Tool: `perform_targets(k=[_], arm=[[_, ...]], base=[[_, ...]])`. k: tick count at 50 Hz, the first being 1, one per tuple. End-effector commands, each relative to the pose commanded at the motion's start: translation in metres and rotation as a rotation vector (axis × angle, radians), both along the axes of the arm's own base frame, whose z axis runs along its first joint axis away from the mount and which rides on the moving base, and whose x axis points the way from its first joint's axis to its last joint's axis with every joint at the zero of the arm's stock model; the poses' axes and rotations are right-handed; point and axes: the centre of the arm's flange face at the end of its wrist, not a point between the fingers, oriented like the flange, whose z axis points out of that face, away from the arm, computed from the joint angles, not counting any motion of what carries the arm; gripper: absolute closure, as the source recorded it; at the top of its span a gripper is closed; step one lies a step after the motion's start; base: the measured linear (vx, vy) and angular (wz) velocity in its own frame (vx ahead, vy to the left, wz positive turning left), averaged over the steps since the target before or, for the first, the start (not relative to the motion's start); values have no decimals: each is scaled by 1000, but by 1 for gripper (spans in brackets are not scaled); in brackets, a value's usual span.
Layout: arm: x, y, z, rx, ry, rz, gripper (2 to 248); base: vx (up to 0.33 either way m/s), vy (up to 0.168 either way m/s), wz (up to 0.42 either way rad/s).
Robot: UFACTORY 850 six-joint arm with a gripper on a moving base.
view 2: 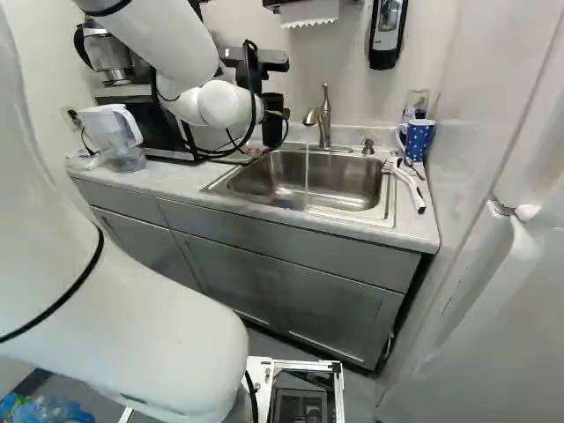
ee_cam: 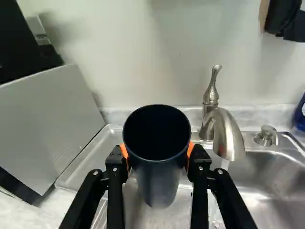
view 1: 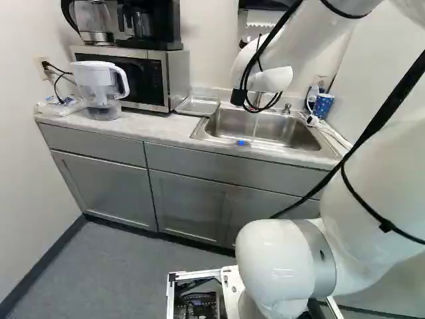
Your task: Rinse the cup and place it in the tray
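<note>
At the left of the sink in the right base view, my black gripper (view 2: pixel 256 77) holds a dark cup (view 2: pixel 272 130). The wrist view shows the gripper (ee_cam: pixel 158 153) shut on the cup (ee_cam: pixel 159 179), an orange pad against each side and the cup's open mouth facing the camera. Beside the cup, the faucet (ee_cam: pixel 228 133) lets a thin stream of water fall into the sink (view 2: pixel 344 181); the cup is apart from the stream. A shallow metal tray (view 1: pixel 197 105) lies between sink and microwave, partly behind the cup in the wrist view.
The microwave (view 1: pixel 163 80) and a water pitcher (view 1: pixel 101 90) stand along the counter. Beyond the sink's other side are a blue dotted mug (view 2: pixel 417 139) and a white-handled brush (view 2: pixel 407 183). A soap dispenser (view 2: pixel 387 33) hangs on the wall.
</note>
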Motion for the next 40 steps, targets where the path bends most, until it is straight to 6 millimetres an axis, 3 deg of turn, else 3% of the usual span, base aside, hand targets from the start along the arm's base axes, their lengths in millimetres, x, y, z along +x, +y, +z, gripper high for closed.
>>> perform_targets(k=[24,40], arm=[[1,1,0,-31,3,9,125],[23,17,1,-30,6,46,125]], base=[[0,0,0],[0,0,0]])
